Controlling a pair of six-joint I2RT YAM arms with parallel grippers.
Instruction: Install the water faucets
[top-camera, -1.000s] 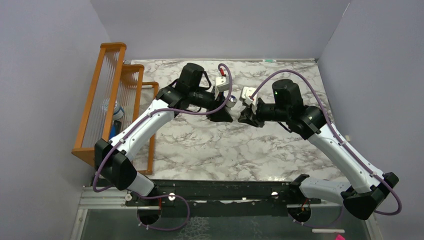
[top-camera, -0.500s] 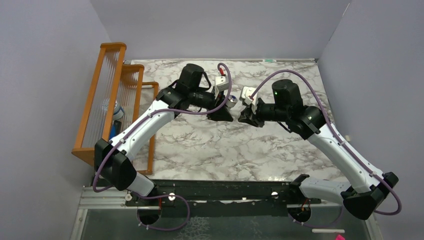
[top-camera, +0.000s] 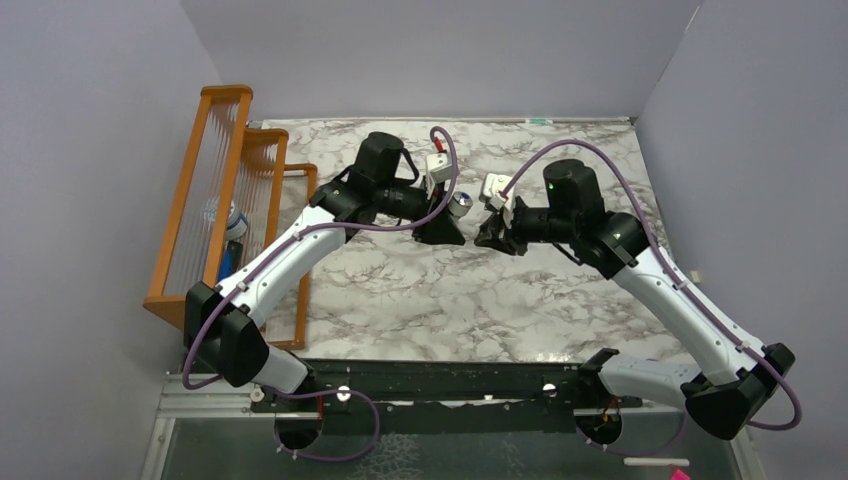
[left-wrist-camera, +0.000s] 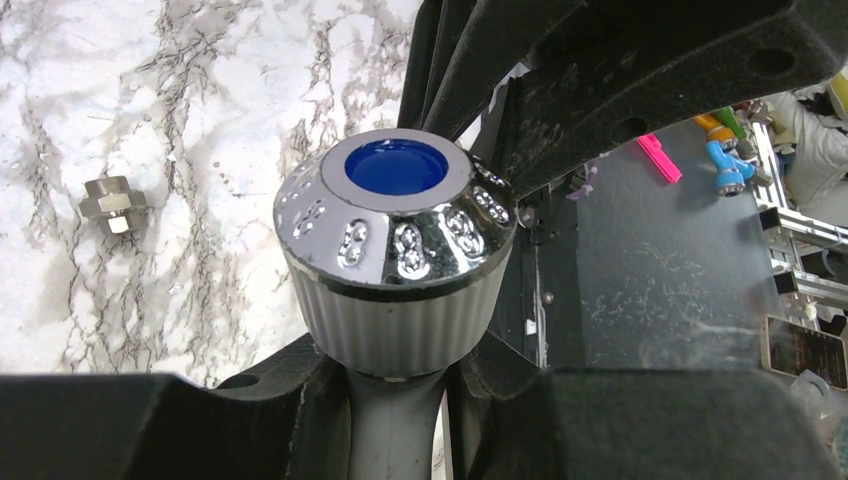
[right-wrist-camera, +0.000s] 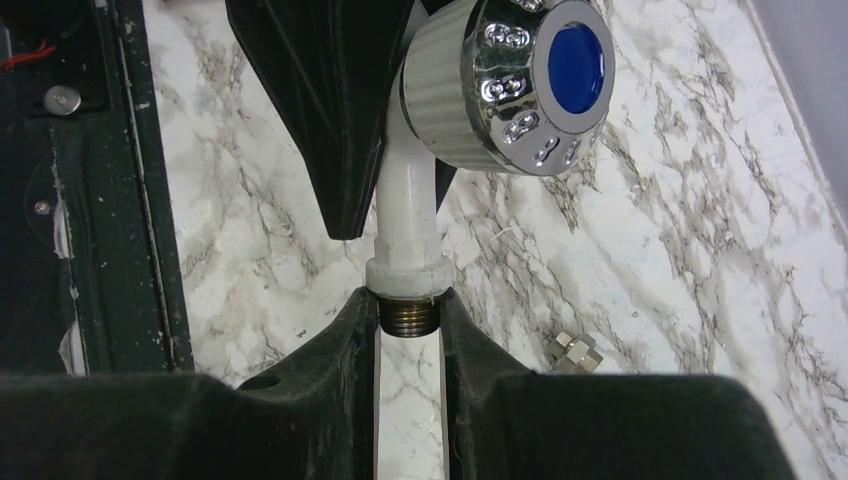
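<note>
At the near edge of the table (top-camera: 400, 300) you've got both arm bases, arms reaching in and meeting nose to nose over mid-marble. Left gripper (top-camera: 450, 233) is clamped on the tap (left-wrist-camera: 395, 260): left wrist view shows the white stem pinched between its fingers (left-wrist-camera: 300, 400) right under the ribbed knob, chrome cap and blue centre dot facing the camera. Right gripper (top-camera: 487, 234) has come in on the opposite end: in the right wrist view its fingers (right-wrist-camera: 345, 340) sit hard against both sides of the brass threaded end, no gap visible, with the white collar resting just above the fingertips. So the tap is off the table, held at both ends, knob tilted up and toward the far side. Nut fitting (left-wrist-camera: 115, 203) lies loose on the marble, apart from the tap and not on the thread; the right wrist view puts it just beyond the right fingers. Far left you have a wooden rack (top-camera: 195, 200) against the wall, something blue and white inside it; can't tell what.
</note>
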